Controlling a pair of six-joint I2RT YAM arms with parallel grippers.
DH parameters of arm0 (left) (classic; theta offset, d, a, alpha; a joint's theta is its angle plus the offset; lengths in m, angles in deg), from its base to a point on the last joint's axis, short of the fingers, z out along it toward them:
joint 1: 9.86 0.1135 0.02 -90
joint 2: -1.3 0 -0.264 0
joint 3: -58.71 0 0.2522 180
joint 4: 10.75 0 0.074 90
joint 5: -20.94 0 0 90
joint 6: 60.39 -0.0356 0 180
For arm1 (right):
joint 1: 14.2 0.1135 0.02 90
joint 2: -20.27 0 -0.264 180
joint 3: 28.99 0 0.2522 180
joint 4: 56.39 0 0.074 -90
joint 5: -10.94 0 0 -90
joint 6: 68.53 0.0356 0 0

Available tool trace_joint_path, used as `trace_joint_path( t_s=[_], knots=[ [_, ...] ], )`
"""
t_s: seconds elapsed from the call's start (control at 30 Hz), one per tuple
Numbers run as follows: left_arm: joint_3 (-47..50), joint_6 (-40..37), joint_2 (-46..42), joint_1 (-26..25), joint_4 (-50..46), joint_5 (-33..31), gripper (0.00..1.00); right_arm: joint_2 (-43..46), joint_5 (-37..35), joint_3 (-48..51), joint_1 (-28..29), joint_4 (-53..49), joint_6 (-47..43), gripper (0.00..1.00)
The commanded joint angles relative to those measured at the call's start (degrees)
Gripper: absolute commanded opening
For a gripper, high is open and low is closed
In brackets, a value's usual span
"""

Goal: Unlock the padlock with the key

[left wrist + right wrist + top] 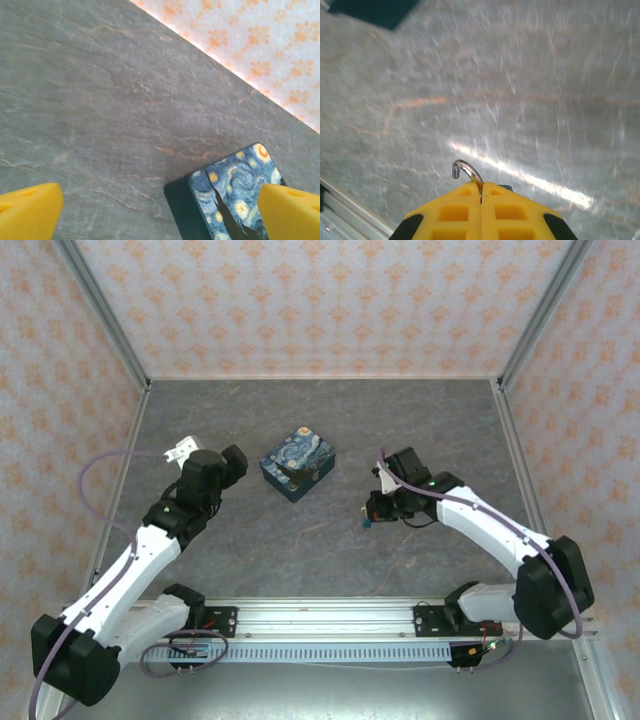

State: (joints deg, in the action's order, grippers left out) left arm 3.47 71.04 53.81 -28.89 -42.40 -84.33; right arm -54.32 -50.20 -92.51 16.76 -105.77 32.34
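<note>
Presently the right claw (481,192) grips the tiny teal-blue metal-topped padlock (469,169) right of the swirl-painted blue-and-yellow box (297,463), left claw (160,210) open beside that box; next, seemingly, releasing the unlocked padlock is needed.

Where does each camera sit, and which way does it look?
Top external: high behind the arms, looking down on the table, left arm, right arm and painted box.
Left wrist: on the left arm, facing along the table past the open left tool.
Right wrist: on the right arm, facing down at the table over the right tool, shut on the padlock.
Shared: top and left wrist both show the box.
</note>
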Motion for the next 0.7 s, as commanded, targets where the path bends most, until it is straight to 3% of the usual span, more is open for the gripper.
trace_joint_path(
  t_s=[0.0,0.2,0.5,0.67],
  knots=[
    [1.6,-1.5,-2.4,0.1,-2.5,-6.8,1.00,-3.5,0.0,-2.2,1.2,-7.1,1.5,0.00],
    [1.6,-1.6,-3.5,0.2,-4.5,-7.6,1.00,-11.5,0.1,-5.5,2.1,-8.9,0.2,0.00],
    [1.7,-1.0,-4.7,0.2,-5.5,-8.5,1.00,-16.6,1.2,-4.8,2.1,-2.7,1.3,0.00],
    [1.3,-1.2,-4.9,0.3,-5.8,-8.3,1.00,-15.5,0.3,-3.9,2.1,0.1,2.0,0.17]
  ],
)
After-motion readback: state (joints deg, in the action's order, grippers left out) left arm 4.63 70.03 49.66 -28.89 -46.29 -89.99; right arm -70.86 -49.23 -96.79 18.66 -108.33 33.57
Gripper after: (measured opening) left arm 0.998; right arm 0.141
